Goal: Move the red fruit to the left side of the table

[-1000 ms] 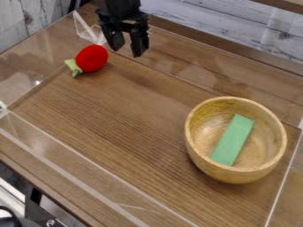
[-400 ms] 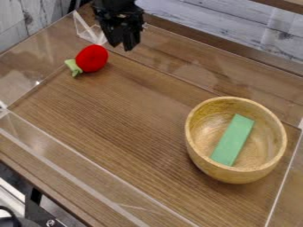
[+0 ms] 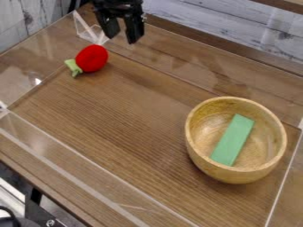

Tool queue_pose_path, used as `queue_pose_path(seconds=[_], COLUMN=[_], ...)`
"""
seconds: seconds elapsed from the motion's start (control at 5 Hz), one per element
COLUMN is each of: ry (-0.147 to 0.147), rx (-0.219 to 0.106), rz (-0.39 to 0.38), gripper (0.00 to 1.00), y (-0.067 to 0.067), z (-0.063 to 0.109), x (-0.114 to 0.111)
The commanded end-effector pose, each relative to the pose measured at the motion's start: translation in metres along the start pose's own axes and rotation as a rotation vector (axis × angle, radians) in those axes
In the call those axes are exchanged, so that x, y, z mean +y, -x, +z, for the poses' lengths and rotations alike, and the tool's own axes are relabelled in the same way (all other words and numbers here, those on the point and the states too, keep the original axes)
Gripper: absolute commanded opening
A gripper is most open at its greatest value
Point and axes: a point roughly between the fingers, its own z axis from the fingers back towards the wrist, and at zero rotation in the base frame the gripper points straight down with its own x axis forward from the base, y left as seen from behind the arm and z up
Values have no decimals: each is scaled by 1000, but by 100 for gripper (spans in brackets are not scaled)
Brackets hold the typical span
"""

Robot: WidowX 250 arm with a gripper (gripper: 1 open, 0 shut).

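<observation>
The red fruit (image 3: pixel 91 58) lies on the brown wood-grain table (image 3: pixel 130 115) near its left wall, its light green stub pointing left. My black gripper (image 3: pixel 122 35) hangs above and to the right of the fruit, clear of it. Its fingers (image 3: pixel 135 34) stand apart with nothing between them, so it is open.
A round light wooden bowl (image 3: pixel 199 142) stands at the right of the table with a flat green block (image 3: pixel 233 139) inside it. Low clear acrylic walls (image 3: pixel 30 75) edge the tabletop on all sides.
The gripper has lifted a little, up and away from the fruit, with its fingers briefly closer together in between and apart again now. The fruit has stayed where it lay.
</observation>
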Motion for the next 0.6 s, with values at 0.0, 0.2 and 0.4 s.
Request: queue_pose_path(seconds=[0.0, 0.2, 0.4], ry=[-10, -1, 8], rx=[-43, -33, -22], rz=[25, 53, 76], gripper=[100, 100, 100], y=[-7, -8, -8], z=[20, 22, 24], x=[2, -2, -7])
